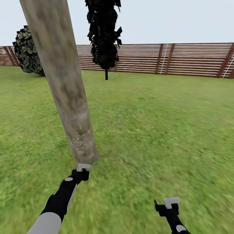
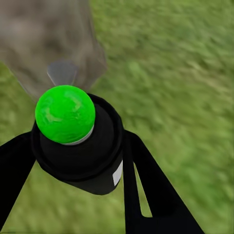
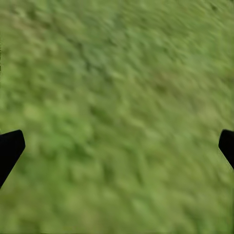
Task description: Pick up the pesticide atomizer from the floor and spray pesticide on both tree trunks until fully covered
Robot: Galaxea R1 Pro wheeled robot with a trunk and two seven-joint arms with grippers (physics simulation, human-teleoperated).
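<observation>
The pesticide atomizer (image 2: 66,114) is a small black bottle whose round top shows bright green here. My left gripper (image 2: 80,161) is shut on its body, one black finger on each side. It points at the base of a tree trunk (image 1: 66,84), a mottled beige-grey leaning column that also shows blurred just beyond the bottle (image 2: 44,44). Tiny white specks dot the trunk low down (image 1: 81,139). In the head view my left gripper (image 1: 83,169) sits right at the trunk's foot. My right gripper (image 1: 170,204) hangs over grass, open, with nothing between its fingers (image 3: 9,148).
Green lawn (image 1: 156,123) spreads all around. A brown slatted fence (image 1: 169,58) closes the far side. A dark narrow conifer (image 1: 104,39) stands behind the trunk, and a dark leafy bush (image 1: 27,52) grows at the far left.
</observation>
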